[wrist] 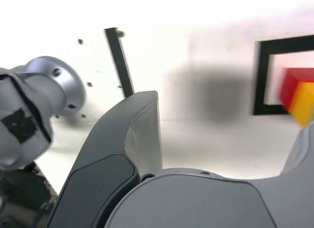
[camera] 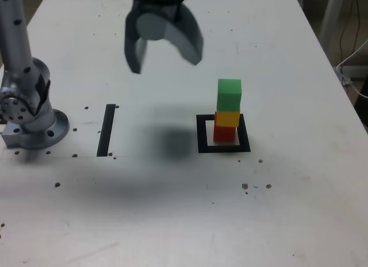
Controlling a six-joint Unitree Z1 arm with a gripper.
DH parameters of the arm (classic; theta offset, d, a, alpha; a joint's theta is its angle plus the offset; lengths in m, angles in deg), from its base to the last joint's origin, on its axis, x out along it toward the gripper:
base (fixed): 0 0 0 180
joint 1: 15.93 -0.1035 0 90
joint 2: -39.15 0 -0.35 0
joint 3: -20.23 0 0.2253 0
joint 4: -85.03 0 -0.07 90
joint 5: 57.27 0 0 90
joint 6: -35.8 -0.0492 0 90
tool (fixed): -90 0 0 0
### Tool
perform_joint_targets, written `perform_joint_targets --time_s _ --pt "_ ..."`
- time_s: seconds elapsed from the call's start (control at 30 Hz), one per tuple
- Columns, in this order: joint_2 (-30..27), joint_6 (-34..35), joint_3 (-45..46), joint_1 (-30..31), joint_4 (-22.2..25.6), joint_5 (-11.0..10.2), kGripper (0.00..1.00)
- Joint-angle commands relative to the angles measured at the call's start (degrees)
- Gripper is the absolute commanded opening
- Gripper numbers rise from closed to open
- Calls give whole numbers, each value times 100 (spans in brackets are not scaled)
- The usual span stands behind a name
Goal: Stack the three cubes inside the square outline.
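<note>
Three cubes stand in one tower: the green cube (camera: 229, 93) on the yellow cube (camera: 227, 118) on the red cube (camera: 225, 133). The red one rests inside the square outline (camera: 202, 134). My gripper (camera: 165, 64) hangs open and empty above the table, up and toward the exterior view's left of the tower, well clear of it. In the wrist view, the red cube (wrist: 289, 85) and yellow cube (wrist: 306, 102) show blurred at the picture's edge within the outline (wrist: 262, 75), and one dark finger (wrist: 132, 139) fills the foreground. The green cube is out of the wrist view.
A straight black strip (camera: 106, 129) lies on the white table at the exterior view's left of the outline, also seen as the strip (wrist: 119, 61) in the wrist view. The arm's metal base (camera: 29, 106) stands at the far left. Small dark holes dot the table.
</note>
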Motion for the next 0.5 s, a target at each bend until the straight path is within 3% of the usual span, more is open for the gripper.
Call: perform_joint_targets --time_s 0.0,0.27,0.47 --pt "-126 5 446 -11 -218 -34 99" --pt "-494 -5 1941 -37 -1276 -91 99" --pt "-767 16 2704 -37 -1763 -35 99"
